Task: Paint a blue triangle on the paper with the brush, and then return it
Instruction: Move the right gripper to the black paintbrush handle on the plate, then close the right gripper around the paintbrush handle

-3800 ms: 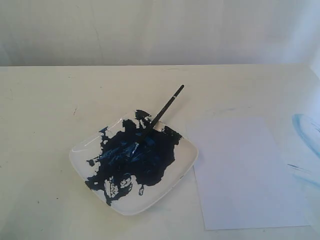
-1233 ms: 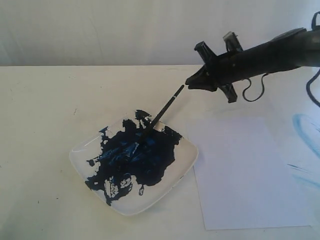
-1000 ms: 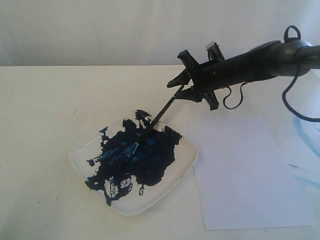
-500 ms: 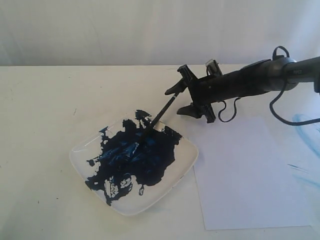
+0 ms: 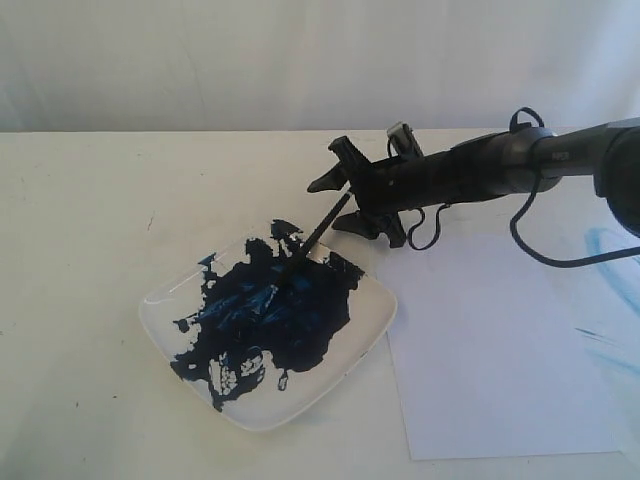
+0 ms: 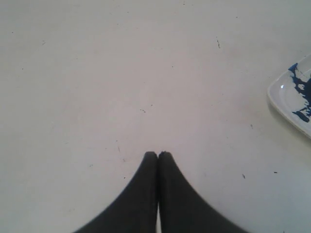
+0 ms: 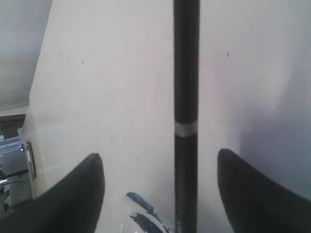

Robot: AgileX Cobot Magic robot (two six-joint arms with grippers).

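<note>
Thin black brush point(image 5: 312, 236) slants at centre frame, tip in dark paint on the plate point(image 5: 160, 312), handle inside my spread end effector point(image 5: 325, 205); blank white paper point(image 5: 490, 350) lies lower right.

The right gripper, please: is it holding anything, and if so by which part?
Nothing: the right gripper is open astride the brush, not touching its handle.

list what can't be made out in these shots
- brush tip: exterior view, lost in the dark paint on the plate.
- brush's top end: exterior view, behind the right gripper.
- left gripper: absent from the exterior view; left wrist view shows only its shut tips.
- plate: left wrist view, mostly cut off by the edge.
</note>
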